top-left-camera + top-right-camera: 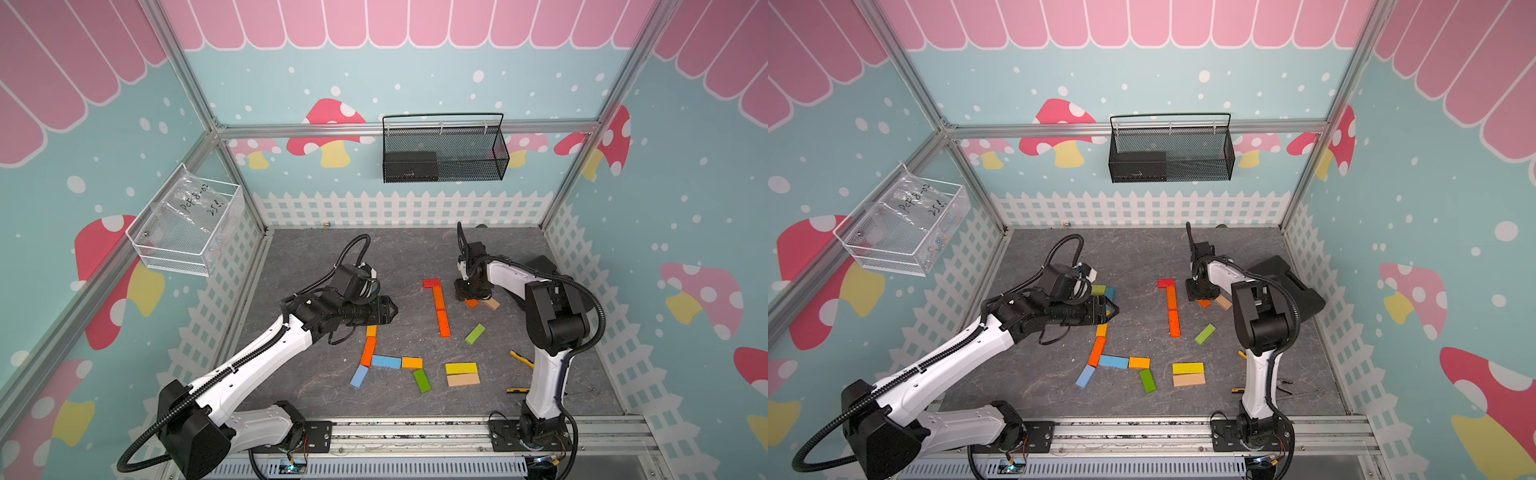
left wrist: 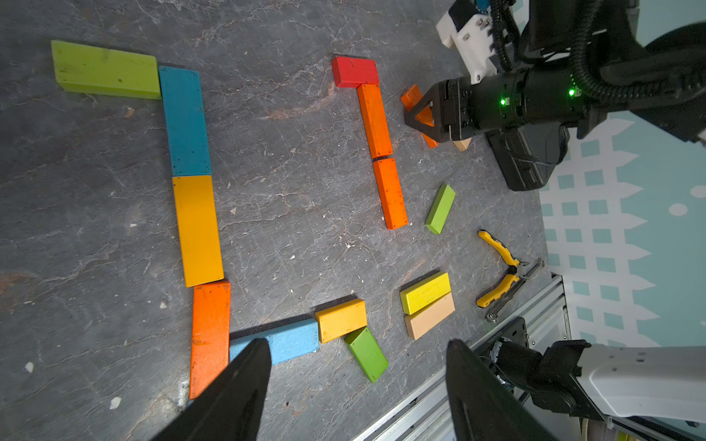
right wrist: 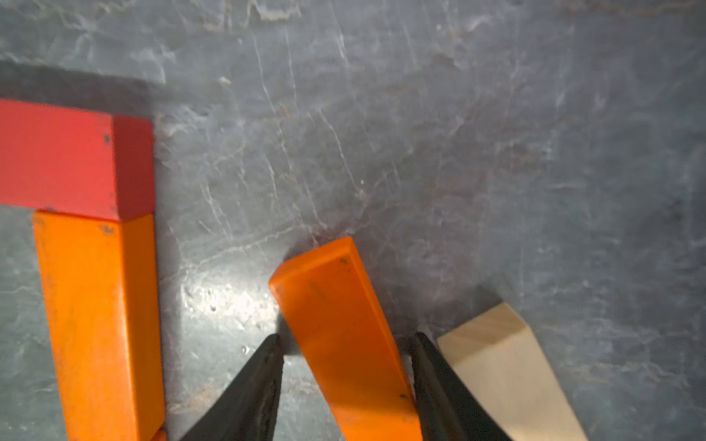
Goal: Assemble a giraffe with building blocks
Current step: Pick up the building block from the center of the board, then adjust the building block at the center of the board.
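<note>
My right gripper [image 3: 346, 338] is open and straddles a loose orange block [image 3: 336, 313] lying on the grey floor. One finger touches the block and a small gap shows at the other. A tan block [image 3: 496, 355] lies right beside it. Close by, a red block [image 1: 432, 284] caps a line of two orange blocks [image 1: 440, 311]. My left gripper [image 2: 358, 343] hangs open and empty above a bent chain of green, blue, yellow and orange blocks [image 2: 196, 229]. A green block [image 1: 475, 334] and a yellow and tan pair [image 1: 462, 373] lie apart from these.
Yellow-handled pliers [image 1: 521, 359] lie beside the right arm's base. A black case [image 1: 1283, 286] sits behind the right arm. A black mesh basket [image 1: 442, 149] hangs on the back wall and a white wire basket on the left wall. A metal rail [image 1: 415, 432] runs along the front.
</note>
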